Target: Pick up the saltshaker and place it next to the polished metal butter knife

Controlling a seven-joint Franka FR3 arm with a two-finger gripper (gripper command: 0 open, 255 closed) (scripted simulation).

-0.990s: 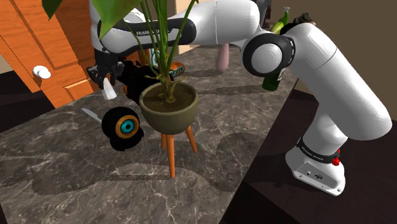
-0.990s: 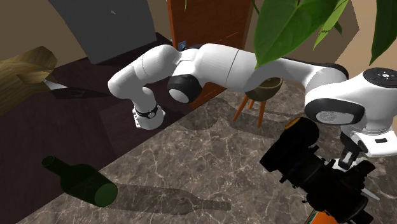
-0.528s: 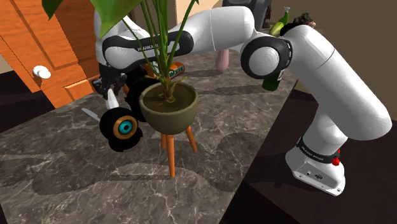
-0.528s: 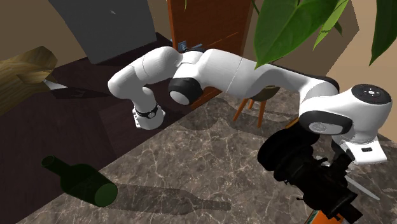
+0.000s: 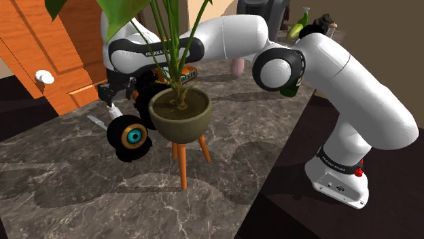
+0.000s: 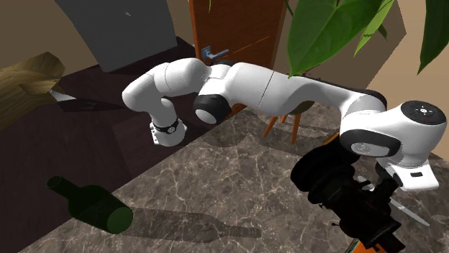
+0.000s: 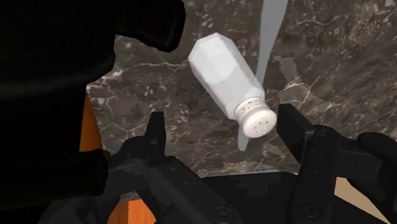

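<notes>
The saltshaker (image 7: 226, 75) is white and faceted with a perforated cap. It lies tilted on the dark marble top, just ahead of my gripper (image 7: 222, 124), cap end toward the hand. The black fingers (image 7: 156, 129) stand apart on either side and do not touch it, so the gripper is open. A pale grey butter knife (image 7: 272, 35) runs right beside the shaker, passing under its cap end. In the shoulder view the gripper (image 5: 111, 94) hangs low over the shaker (image 5: 115, 108), and the knife (image 5: 96, 121) lies close by, toward that view's left.
A black round object with an orange and teal ring (image 5: 129, 136) sits right next to the gripper. Beside it is a potted plant (image 5: 180, 113) on orange legs. A green bottle (image 6: 93, 205) stands on the marble. An orange wooden door (image 5: 41, 47) stands behind.
The hand came down toward the marble beside the knife. The fingers, shut on the saltshaker before, have spread and let it go.
</notes>
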